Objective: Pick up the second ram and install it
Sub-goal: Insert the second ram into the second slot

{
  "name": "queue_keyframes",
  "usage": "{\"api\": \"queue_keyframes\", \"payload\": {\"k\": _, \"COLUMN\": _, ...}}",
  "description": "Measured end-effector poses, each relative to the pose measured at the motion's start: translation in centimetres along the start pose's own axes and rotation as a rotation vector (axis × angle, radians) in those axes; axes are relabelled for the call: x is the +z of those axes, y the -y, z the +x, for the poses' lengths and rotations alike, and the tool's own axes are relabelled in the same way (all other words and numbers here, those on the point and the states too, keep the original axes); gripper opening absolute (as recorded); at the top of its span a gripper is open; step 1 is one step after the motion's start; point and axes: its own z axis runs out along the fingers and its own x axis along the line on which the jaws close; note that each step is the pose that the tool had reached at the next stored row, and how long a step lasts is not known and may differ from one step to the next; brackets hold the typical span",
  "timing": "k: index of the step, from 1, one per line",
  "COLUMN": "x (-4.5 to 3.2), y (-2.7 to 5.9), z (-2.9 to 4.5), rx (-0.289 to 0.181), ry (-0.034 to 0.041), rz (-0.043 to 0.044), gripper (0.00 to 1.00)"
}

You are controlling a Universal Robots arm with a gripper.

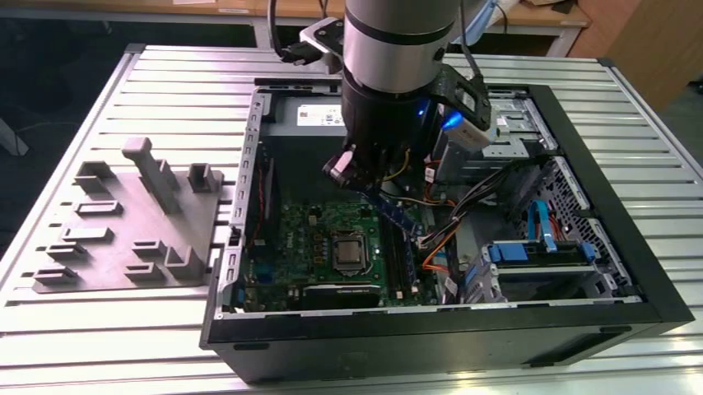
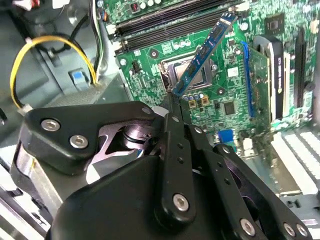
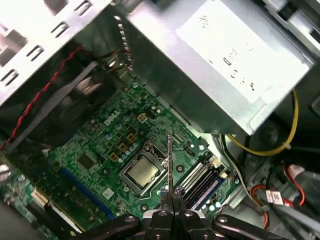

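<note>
- The black linkage gripper (image 2: 172, 98) has its two thin fingers clamped on one end of the second ram (image 2: 202, 55), a long, narrow, flat blue memory stick carrying a row of small dark chips. The rest of the stick juts out free beyond the fingertips.
- In the first wrist view the gripper (image 3: 171, 198) shows the second ram (image 3: 170, 160) edge-on, as a thin line rising straight out from between the closed fingers.
- In the exterior view the gripper (image 1: 363, 181) hangs inside the open case, and the second ram (image 1: 396, 216) slopes down from it towards the exterior view's right. It is held above the board, not seated in any slot.
- Just behind the stick lies the square silver processor socket (image 2: 202, 80) (image 3: 142, 172), set in the green motherboard (image 1: 313, 234) (image 2: 225, 95) (image 3: 100, 145).
- The long parallel memory slots (image 2: 165, 22) (image 3: 200, 180) run beside the socket, near the free end of the stick but apart from it.
- A yellow cable (image 2: 55, 38) (image 3: 280, 147) loops beside the board, next to a silver sheet-metal power supply box (image 3: 220, 60) with a white label.
- The board sits in a black tower computer case (image 1: 439, 329) lying on its side with the panel off.
- The case rests on a slatted aluminium table (image 1: 165, 82). A grey plastic fixture plate (image 1: 132, 222) with upright blocks lies on the table at the exterior view's left, just beside the case.
</note>
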Motion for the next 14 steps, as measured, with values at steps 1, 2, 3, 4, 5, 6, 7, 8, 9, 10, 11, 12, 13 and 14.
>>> {"api": "queue_keyframes", "payload": {"k": 1, "x": 0.03, "y": 0.0, "z": 0.0, "rx": 0.018, "ry": 0.0011, "rz": 0.0011, "gripper": 0.12}}
{"api": "queue_keyframes", "payload": {"k": 2, "x": 0.05, "y": 0.0, "z": 0.0, "rx": 0.036, "ry": 0.0021, "rz": 0.0022, "gripper": 0.12}}
{"api": "queue_keyframes", "payload": {"k": 3, "x": 0.08, "y": 0.0, "z": 0.0, "rx": 0.054, "ry": 0.0031, "rz": 0.0033, "gripper": 0.12}}
{"api": "queue_keyframes", "payload": {"k": 4, "x": 0.11, "y": 0.01, "z": 0.0, "rx": 0.072, "ry": 0.0042, "rz": 0.0044, "gripper": 0.12}}
{"api": "queue_keyframes", "payload": {"k": 5, "x": 0.14, "y": 0.01, "z": 0.01, "rx": 0.09, "ry": 0.0052, "rz": 0.0055, "gripper": 0.12}}
{"api": "queue_keyframes", "payload": {"k": 6, "x": 0.16, "y": 0.01, "z": 0.01, "rx": 0.108, "ry": 0.0062, "rz": 0.0066, "gripper": 0.12}}
{"api": "queue_keyframes", "payload": {"k": 7, "x": 0.19, "y": 0.01, "z": 0.01, "rx": 0.127, "ry": 0.0074, "rz": 0.0078, "gripper": 0.12}}
{"api": "queue_keyframes", "payload": {"k": 8, "x": 0.22, "y": 0.01, "z": 0.01, "rx": 0.145, "ry": 0.0084, "rz": 0.0089, "gripper": 0.12}}
{"api": "queue_keyframes", "payload": {"k": 9, "x": 0.25, "y": 0.01, "z": 0.01, "rx": 0.163, "ry": 0.0094, "rz": 0.01, "gripper": 0.12}}
{"api": "queue_keyframes", "payload": {"k": 10, "x": 0.28, "y": 0.01, "z": 0.02, "rx": 0.181, "ry": 0.0105, "rz": 0.0111, "gripper": 0.12}}
{"api": "queue_keyframes", "payload": {"k": 11, "x": 0.3, "y": 0.02, "z": 0.02, "rx": 0.199, "ry": 0.0115, "rz": 0.0122, "gripper": 0.12}}
{"api": "queue_keyframes", "payload": {"k": 12, "x": 0.33, "y": 0.02, "z": 0.02, "rx": 0.217, "ry": 0.0125, "rz": 0.0133, "gripper": 0.12}}
{"api": "queue_keyframes", "payload": {"k": 13, "x": 0.36, "y": 0.02, "z": 0.02, "rx": 0.235, "ry": 0.0135, "rz": 0.0145, "gripper": 0.12}}
{"api": "queue_keyframes", "payload": {"k": 14, "x": 0.39, "y": 0.02, "z": 0.02, "rx": 0.254, "ry": 0.0147, "rz": 0.0157, "gripper": 0.12}}
